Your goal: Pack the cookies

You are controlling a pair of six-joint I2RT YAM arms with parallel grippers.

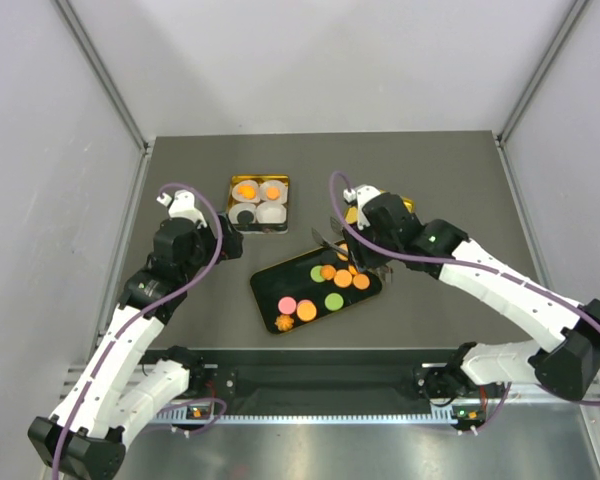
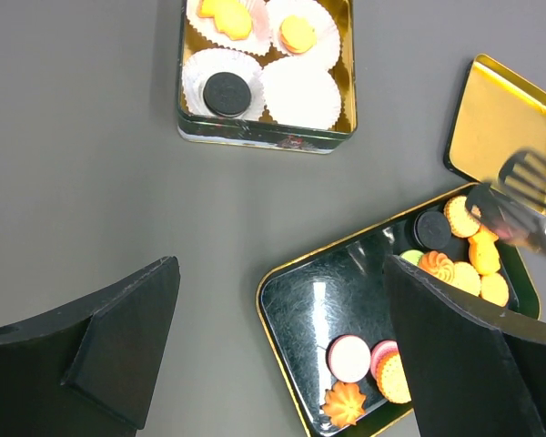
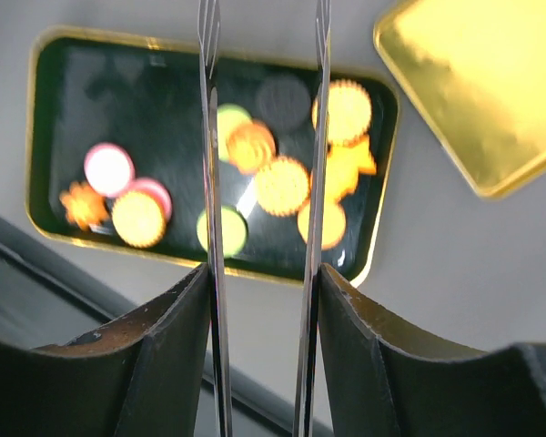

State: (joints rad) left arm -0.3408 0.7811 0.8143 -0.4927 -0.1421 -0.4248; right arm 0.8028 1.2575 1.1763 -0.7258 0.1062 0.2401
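Note:
The cookies (image 1: 335,280), mostly orange with a few green and pink, lie on a black gold-rimmed tray (image 1: 276,284). They also show in the left wrist view (image 2: 455,269) and the right wrist view (image 3: 282,185). A gold tin (image 1: 259,229) holds white paper cups: two with orange cookies (image 1: 246,189), one with a black cookie (image 1: 244,215), one empty. My right gripper (image 1: 365,252) holds metal tongs (image 3: 209,137), whose open, empty tips hang above the tray (image 3: 73,82). My left gripper (image 2: 280,273) is open and empty, above the bare table, left of the tray.
A gold lid (image 1: 408,205) lies behind the tray, partly under my right arm; it shows in the left wrist view (image 2: 510,118) and the right wrist view (image 3: 473,82). The table is dark grey, with white walls on three sides.

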